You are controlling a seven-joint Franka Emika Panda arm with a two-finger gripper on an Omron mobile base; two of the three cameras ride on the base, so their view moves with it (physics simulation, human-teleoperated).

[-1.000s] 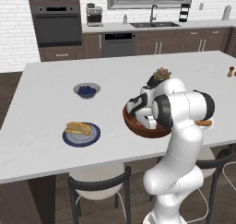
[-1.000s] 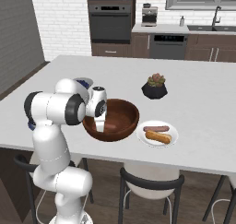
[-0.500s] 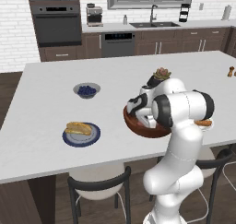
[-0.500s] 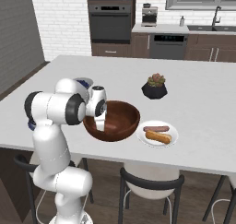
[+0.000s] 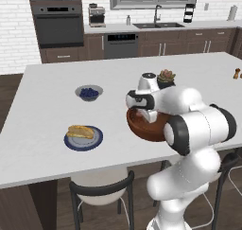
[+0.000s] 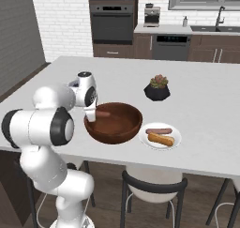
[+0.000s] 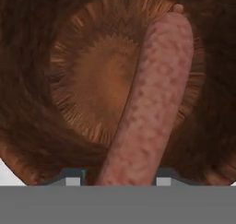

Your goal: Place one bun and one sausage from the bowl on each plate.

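Hand view: my claw (image 7: 120, 181) grips one end of the sausage (image 7: 152, 103) above the bowl (image 7: 41, 57); light, smooth, slightly soft, it may pivot.

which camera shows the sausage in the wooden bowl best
The hand view: the sausage runs up the frame against the bowl's floor, its lower end between the fingertips. The right base view shows a short reddish end beside the gripper. In the left base view the arm covers it.
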